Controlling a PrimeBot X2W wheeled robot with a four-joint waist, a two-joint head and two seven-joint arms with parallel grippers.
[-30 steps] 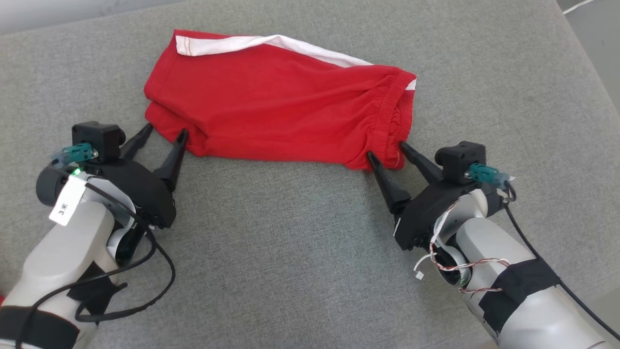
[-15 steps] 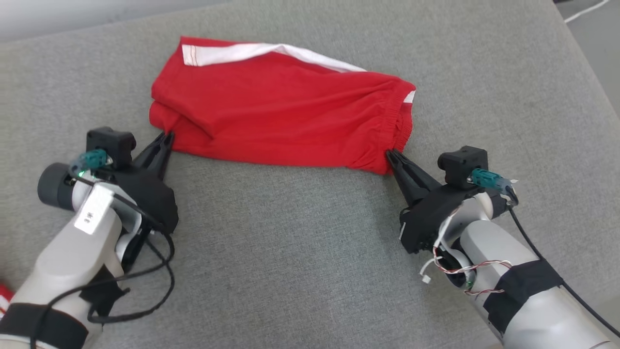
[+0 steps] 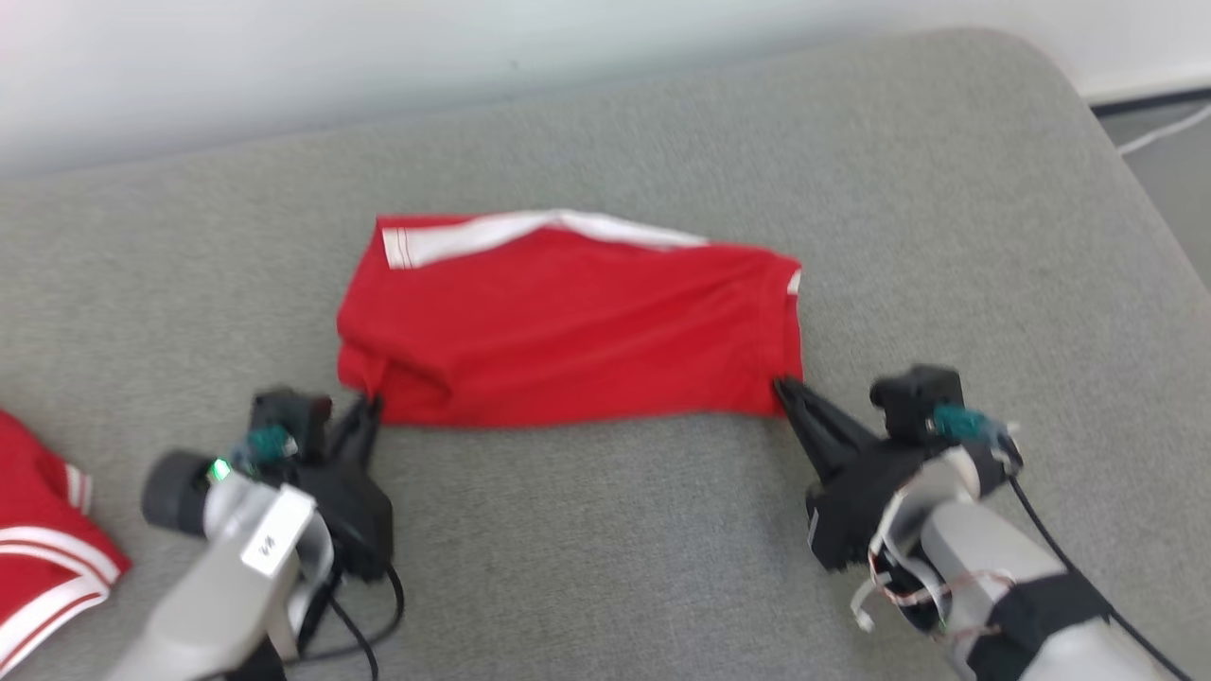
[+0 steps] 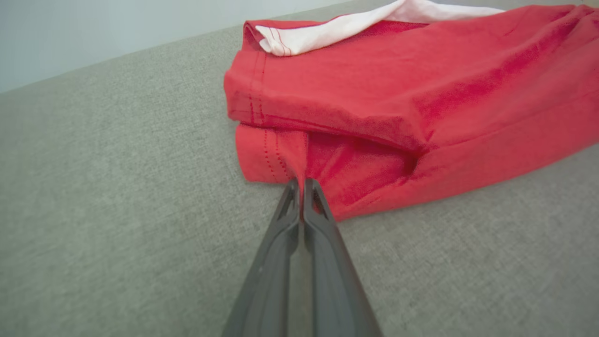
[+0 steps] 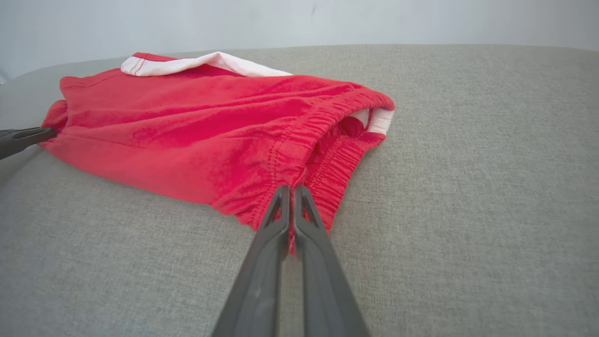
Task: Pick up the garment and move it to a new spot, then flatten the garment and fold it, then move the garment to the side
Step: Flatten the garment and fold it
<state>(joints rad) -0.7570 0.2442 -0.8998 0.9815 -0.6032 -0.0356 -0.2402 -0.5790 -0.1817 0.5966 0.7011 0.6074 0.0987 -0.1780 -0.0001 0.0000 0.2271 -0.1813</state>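
Red garment (image 3: pixel 568 331), shorts with a white side stripe and an elasticated waistband: laid folded on the grey woven surface (image 3: pixel 615 549), roughly midway between its left and right edges and nearer the far edge than the near one. The waistband is turned toward the right edge and the leg hems toward the left edge. The white stripe is seen along the side facing the far edge.

Left end effector (image 3: pixel 369 407): fingers pressed together. A pinch of red cloth is held between the tips at the near-left corner of the garment, on the lower of the two stacked leg hems.

Right end effector (image 3: pixel 783 386): fingers pressed together. The gathered waistband is gripped at the near-right corner of the garment.

Near side of the garment: drawn fairly straight between the two held corners.

Second red cloth with white stripes (image 3: pixel 47 558): placed toward the left edge of the surface, well apart from the garment, partly cut off in the head view, which is slightly blurred.

Pale wall (image 3: pixel 378 57): seen beyond the far edge.
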